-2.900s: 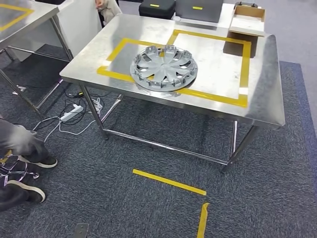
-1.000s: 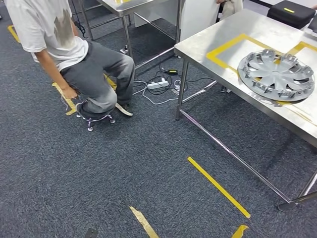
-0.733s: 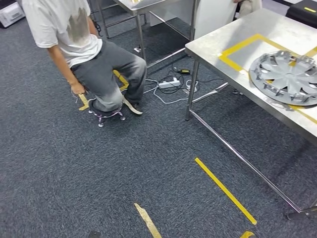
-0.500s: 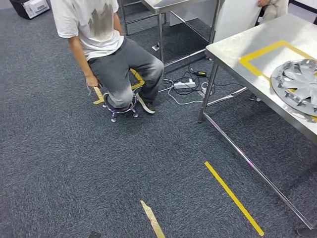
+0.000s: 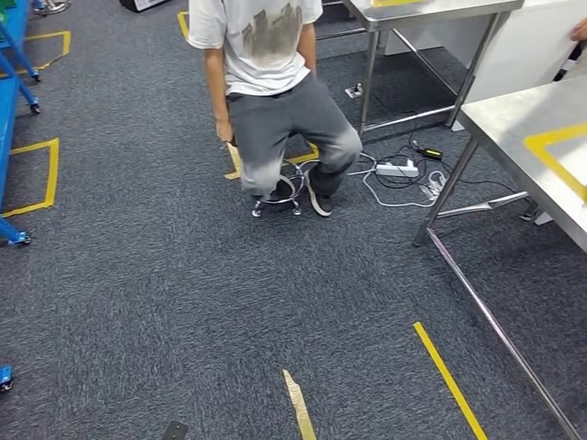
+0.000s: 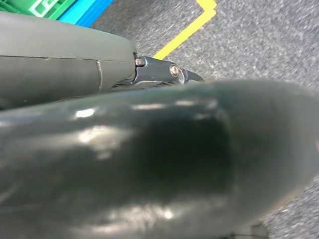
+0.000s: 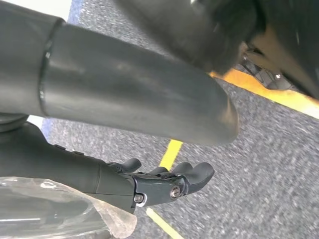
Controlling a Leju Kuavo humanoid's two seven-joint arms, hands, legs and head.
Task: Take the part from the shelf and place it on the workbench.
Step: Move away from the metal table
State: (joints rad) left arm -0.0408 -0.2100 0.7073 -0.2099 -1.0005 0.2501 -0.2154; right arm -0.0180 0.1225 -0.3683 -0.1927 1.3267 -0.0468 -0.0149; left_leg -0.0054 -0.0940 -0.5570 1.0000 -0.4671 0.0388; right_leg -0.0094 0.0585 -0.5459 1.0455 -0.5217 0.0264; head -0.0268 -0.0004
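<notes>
Panning left since the earlier frames, the head view has lost the silver wheel cover, and the steel desk (image 5: 526, 124) with its yellow tape now sits at the right edge. Ahead, a person (image 5: 273, 82) in a white shirt and grey trousers sits on a low stool (image 5: 278, 197) on dark carpet. Blue shelf framing (image 5: 6, 82) stands at far left. At its wrist camera, the right hand (image 7: 165, 181) hangs with fingers loosely extended, holding nothing; the left hand (image 6: 161, 72) is mostly hidden, so its state cannot be told.
</notes>
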